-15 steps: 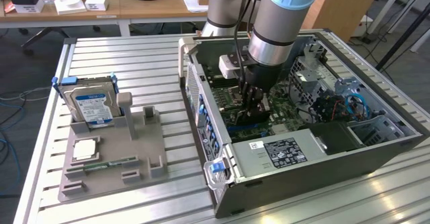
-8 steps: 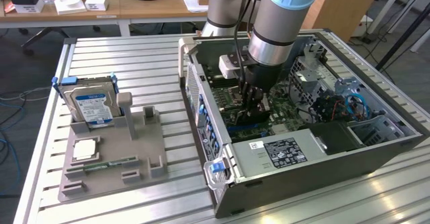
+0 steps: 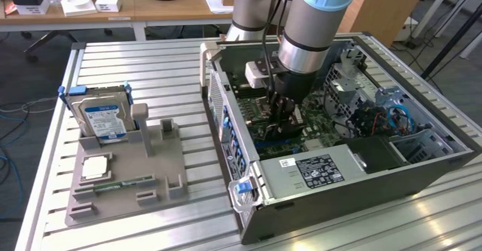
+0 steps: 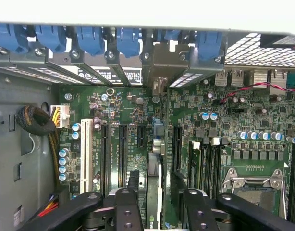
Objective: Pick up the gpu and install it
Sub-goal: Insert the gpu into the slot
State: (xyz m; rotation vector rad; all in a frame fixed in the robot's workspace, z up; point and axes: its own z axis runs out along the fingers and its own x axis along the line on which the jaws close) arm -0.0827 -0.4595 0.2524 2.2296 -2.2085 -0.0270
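Note:
The gpu stands on edge in a slot of the green motherboard. Its silvery bracket sits against the case's rear slot openings. My gripper straddles the card from above, open, with a black finger on one side and another on the other side, and a narrow gap to the card on each side. In the exterior view the gripper reaches down into the open computer case, over the middle of the board, and hides the card.
A grey fixture on the exterior view's left holds a silver hard drive and a narrow green memory stick. Inside the case are the power supply, the CPU socket, blue slot latches and a cable bundle.

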